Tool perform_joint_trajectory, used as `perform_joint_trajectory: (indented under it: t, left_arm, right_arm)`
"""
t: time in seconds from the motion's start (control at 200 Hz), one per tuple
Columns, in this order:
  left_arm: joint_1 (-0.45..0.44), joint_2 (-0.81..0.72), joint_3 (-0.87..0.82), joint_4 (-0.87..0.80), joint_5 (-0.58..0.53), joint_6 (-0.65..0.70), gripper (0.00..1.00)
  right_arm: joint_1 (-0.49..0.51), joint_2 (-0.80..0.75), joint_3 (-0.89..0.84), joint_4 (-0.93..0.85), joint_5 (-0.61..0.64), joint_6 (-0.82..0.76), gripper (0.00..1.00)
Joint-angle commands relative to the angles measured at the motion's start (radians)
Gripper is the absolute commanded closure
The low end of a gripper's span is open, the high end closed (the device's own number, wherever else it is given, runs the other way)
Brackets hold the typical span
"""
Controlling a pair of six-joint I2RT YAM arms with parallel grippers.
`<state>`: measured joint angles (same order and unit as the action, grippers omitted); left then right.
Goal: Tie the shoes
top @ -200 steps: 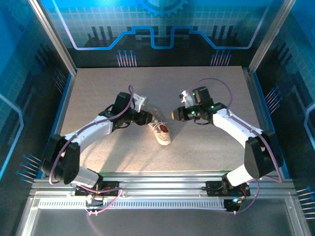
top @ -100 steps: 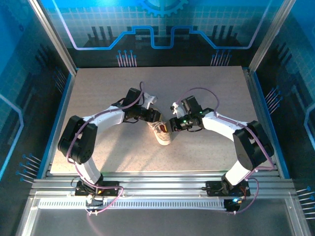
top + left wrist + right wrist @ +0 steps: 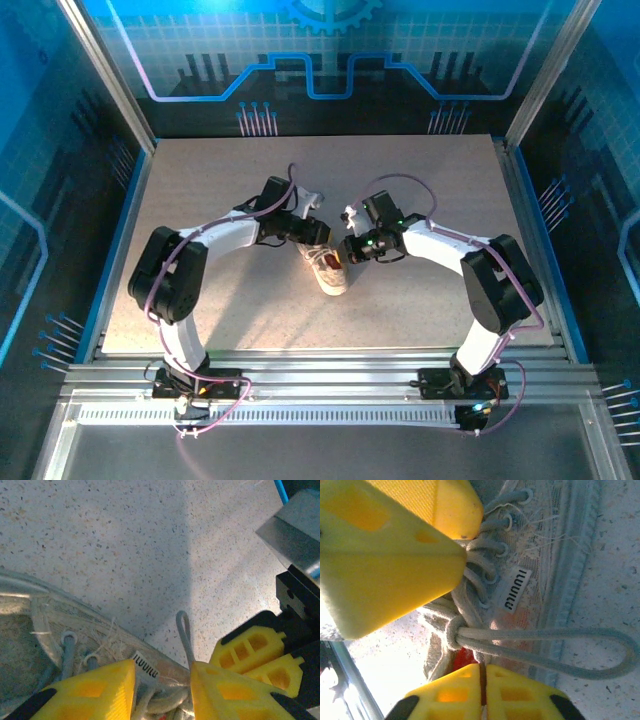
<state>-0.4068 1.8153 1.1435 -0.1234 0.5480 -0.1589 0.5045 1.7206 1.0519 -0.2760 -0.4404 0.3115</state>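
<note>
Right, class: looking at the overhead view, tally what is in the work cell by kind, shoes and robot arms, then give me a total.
sneaker: 1
robot arms: 2, the left arm and the right arm
total: 3

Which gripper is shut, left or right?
The right gripper: its yellow fingers touch, no gap. On the left gripper they stand apart over the sneaker.

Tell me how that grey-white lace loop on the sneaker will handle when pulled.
The thin grey-white cord lace loop is probably floppy: it lies limp across the small whitish-grey canvas sneaker onto the speckled table. It may pull undone easily, since a single small knot holds it. The sneaker's frayed threads could snag it.
</note>
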Motion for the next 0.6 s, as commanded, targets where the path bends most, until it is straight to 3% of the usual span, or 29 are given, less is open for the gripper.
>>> perform_joint_trajectory:
  t: [0.0, 0.32, 0.425, 0.595]
  left_arm:
    - [0.005, 0.025, 0.021, -0.021, 0.022, -0.022, 0.66]
    - [0.006, -0.028, -0.022, 0.012, 0.007, 0.016, 0.66]
    - [-0.002, -0.104, -0.052, 0.018, -0.007, 0.156, 0.65]
    - [-0.025, -0.199, -0.133, 0.034, -0.018, 0.499, 0.65]
  right_arm:
    - [-0.004, -0.022, -0.004, 0.017, 0.017, 0.011, 0.96]
    - [-0.013, -0.058, -0.02, -0.006, 0.022, -0.003, 1.0]
    - [-0.017, -0.057, -0.02, -0.005, 0.014, -0.003, 0.99]
    - [-0.037, -0.05, -0.028, 0.027, -0.029, 0.013, 0.99]
